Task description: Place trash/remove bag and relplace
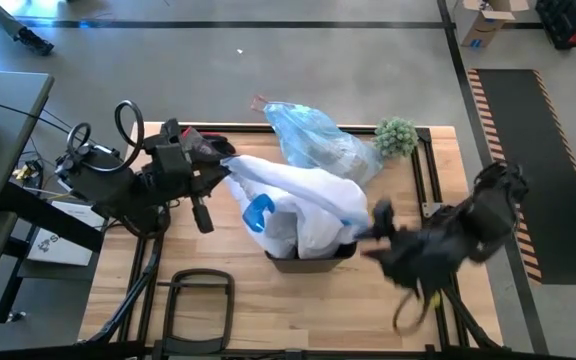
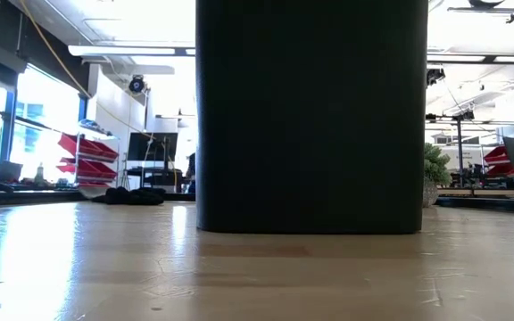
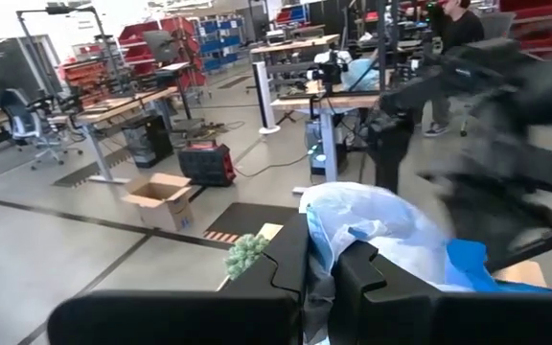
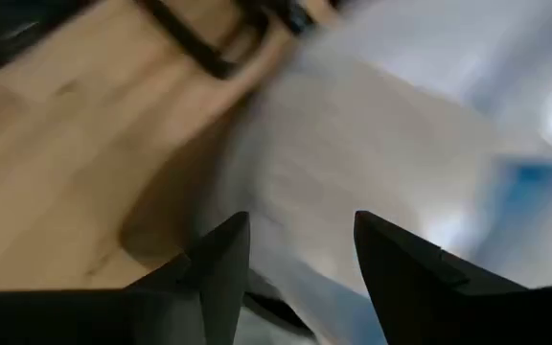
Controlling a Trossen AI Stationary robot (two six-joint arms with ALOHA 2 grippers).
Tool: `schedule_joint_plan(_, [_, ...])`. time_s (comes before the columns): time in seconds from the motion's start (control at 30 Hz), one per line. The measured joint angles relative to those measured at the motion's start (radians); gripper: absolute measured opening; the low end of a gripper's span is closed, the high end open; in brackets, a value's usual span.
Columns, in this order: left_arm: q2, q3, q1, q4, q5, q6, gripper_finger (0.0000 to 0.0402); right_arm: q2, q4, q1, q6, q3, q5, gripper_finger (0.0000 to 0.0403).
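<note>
I see the L gripper [image 1: 230,163] at centre-left of the high view, fingers clamped on the edge of the white bag [image 1: 303,205] draped over the black bin [image 1: 308,262] mid-frame. R gripper [image 1: 380,215] sits just right of that bag, jaws partly apart, nothing held as far as I can tell. The blue bag [image 1: 313,135] lies above, upper centre, long axis running upper left to lower right, red tie end [image 1: 259,103] pointing upper left, plant [image 1: 396,136] beside it.

Draped over the small dark bin [image 1: 308,262] mid-table: a whitish see-through plastic bag with blue bits [image 1: 303,205]. Behind it, the crinkled light-blue see-through liner [image 1: 313,140], touching. Right of that, just beside it, a small green plant [image 1: 396,137].
</note>
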Motion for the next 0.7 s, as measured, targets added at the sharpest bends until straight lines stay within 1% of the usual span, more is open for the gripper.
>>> schedule_joint_plan(0.07, [0.000, 0.000, 0.011, 0.004, -0.003, 0.002, 0.0000, 0.046, -0.017, 0.031, -0.036, 0.000, 0.013, 0.0179])
schedule_joint_plan(0.1, [0.000, 0.000, 0.015, 0.007, -0.003, 0.006, 0.0000, 0.070, -0.039, 0.041, -0.051, 0.000, 0.035, 0.0179])
schedule_joint_plan(0.17, [0.000, 0.000, 0.021, 0.008, -0.003, 0.008, 0.0000, 0.119, -0.097, 0.050, -0.062, 0.000, 0.137, 0.0179])
schedule_joint_plan(0.27, [0.001, 0.000, 0.033, 0.008, -0.002, 0.009, 0.0000, 0.184, -0.179, 0.045, -0.058, 0.000, 0.349, 0.0179])
schedule_joint_plan(0.3, [0.001, 0.000, 0.037, 0.008, -0.002, 0.009, 0.0000, 0.200, -0.198, 0.038, -0.065, 0.000, 0.392, 0.0179])
schedule_joint_plan(0.33, [0.001, 0.000, 0.040, 0.008, -0.001, 0.009, 0.0000, 0.212, -0.199, 0.028, -0.081, 0.000, 0.413, 0.0179])
schedule_joint_plan(0.43, [0.001, 0.000, 0.042, 0.007, 0.010, 0.009, 0.0000, 0.226, -0.198, 0.000, -0.124, 0.000, 0.404, 0.0178])
schedule_joint_plan(0.53, [0.001, 0.000, 0.041, 0.006, 0.017, 0.009, 0.0000, 0.221, -0.200, -0.043, -0.089, 0.000, 0.400, 0.0168])
schedule_joint_plan(0.63, [0.001, 0.000, 0.041, 0.007, 0.030, 0.009, 0.0000, 0.203, -0.200, -0.085, -0.079, 0.000, 0.312, 0.0151])
schedule_joint_plan(0.7, [0.001, 0.000, 0.041, 0.007, 0.049, 0.009, 0.0000, 0.189, -0.200, -0.107, -0.059, 0.000, 0.219, 0.0139])
